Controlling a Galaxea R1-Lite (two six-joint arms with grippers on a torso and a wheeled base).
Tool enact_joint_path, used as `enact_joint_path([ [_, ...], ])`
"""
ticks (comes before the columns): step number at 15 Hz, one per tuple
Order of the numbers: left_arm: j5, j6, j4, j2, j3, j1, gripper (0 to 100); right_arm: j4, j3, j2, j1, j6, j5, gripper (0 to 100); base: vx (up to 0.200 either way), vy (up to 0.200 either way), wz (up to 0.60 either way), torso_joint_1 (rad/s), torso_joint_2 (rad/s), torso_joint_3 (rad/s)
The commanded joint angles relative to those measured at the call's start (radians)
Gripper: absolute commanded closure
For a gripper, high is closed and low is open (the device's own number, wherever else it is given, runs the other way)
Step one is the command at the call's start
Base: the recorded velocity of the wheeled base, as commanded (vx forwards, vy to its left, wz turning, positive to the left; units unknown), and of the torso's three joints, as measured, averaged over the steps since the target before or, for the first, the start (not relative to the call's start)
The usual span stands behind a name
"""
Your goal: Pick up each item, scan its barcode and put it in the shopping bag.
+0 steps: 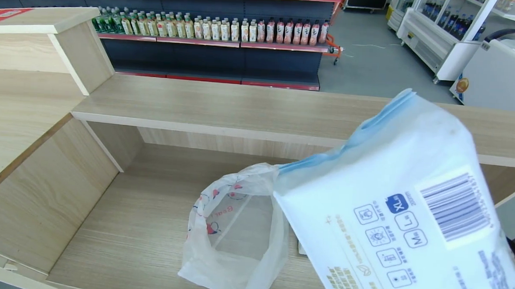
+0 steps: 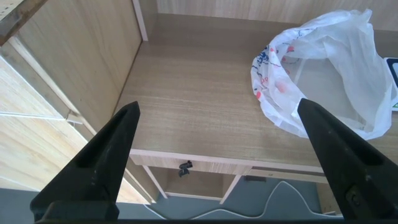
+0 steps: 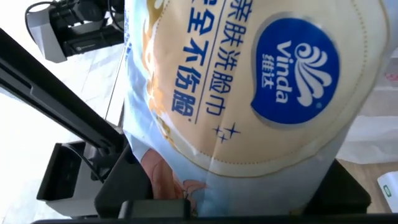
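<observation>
Head view: a white and blue plastic-wrapped pack is raised at the right and tilted, with its barcode and size symbols facing the camera. It hides part of the translucent white plastic shopping bag, which stands open-mouthed on the pale wooden counter. Shelves of bottles line the far wall.

Left wrist view: the left gripper hovers over bare counter, its black jaws spread wide with nothing between them. The bag lies beyond one jaw and has red print near its rim.

Right wrist view: the right gripper is clamped on the pack. The pack's other face, cream with a round blue logo, bulges between the jaws. A black device sits past one jaw and the bag past the other.
</observation>
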Motion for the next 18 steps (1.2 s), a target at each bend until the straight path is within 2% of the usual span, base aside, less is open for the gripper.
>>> enact_joint_path([
  [1, 0.000, 0.000, 0.000, 0.000, 0.000, -0.001, 0, 0.002, -0.035, 0.033, 0.029, 0.000, 0.000, 100, 0.000, 0.000, 0.00, 0.000, 0.00, 0.000],
  [3, 0.000, 0.000, 0.000, 0.000, 0.000, -0.001, 0, 0.002, -0.024, 0.041, 0.037, -0.020, -0.005, 100, 0.000, 0.000, 0.00, 0.000, 0.00, 0.000],
  [4, 0.000, 0.000, 0.000, 0.000, 0.000, 0.001, 0, 0.002, -0.017, 0.051, 0.037, -0.092, -0.029, 100, 0.000, 0.000, 0.00, 0.000, 0.00, 0.000],
  [6, 0.000, 0.000, 0.000, 0.000, 0.000, 0.001, 0, -0.005, 0.006, 0.094, 0.020, -0.329, -0.174, 100, 0.000, 0.000, 0.00, 0.000, 0.00, 0.000],
  [7, 0.000, 0.000, 0.000, 0.000, 0.000, -0.001, 0, -0.008, 0.005, 0.145, -0.049, -0.520, -0.195, 100, 0.000, 0.000, 0.00, 0.000, 0.00, 0.000],
  [8, 0.000, 0.000, 0.000, 0.000, 0.000, 0.001, 0, -0.024, 0.002, 0.179, -0.089, -0.620, -0.206, 100, 0.000, 0.000, 0.00, 0.000, 0.00, 0.000],
  [10, 0.000, 0.000, 0.000, 0.000, 0.000, 0.001, 0, -0.133, 0.006, 0.231, -0.132, -0.773, -0.303, 100, 0.000, 0.000, 0.00, 0.000, 0.00, 0.000],
  [11, 0.000, 0.000, 0.000, 0.000, 0.000, 0.001, 0, -0.229, 0.000, 0.269, -0.183, -0.892, -0.375, 100, 0.000, 0.000, 0.00, 0.000, 0.00, 0.000],
  [13, 0.000, 0.000, 0.000, 0.000, 0.000, -0.001, 0, -0.364, 0.011, 0.307, -0.193, -1.065, -0.453, 100, 0.000, 0.000, 0.00, 0.000, 0.00, 0.000],
  [14, 0.000, 0.000, 0.000, 0.000, 0.000, 0.001, 0, -0.387, 0.017, 0.311, -0.192, -1.091, -0.454, 100, 0.000, 0.000, 0.00, 0.000, 0.00, 0.000],
  [16, 0.000, 0.000, 0.000, 0.000, 0.000, 0.001, 0, -0.450, 0.041, 0.321, -0.192, -1.244, -0.461, 100, 0.000, 0.000, 0.00, 0.000, 0.00, 0.000],
  [18, 0.000, 0.000, 0.000, 0.000, 0.000, -0.001, 0, -0.456, 0.057, 0.318, -0.184, -1.287, -0.461, 100, 0.000, 0.000, 0.00, 0.000, 0.00, 0.000],
])
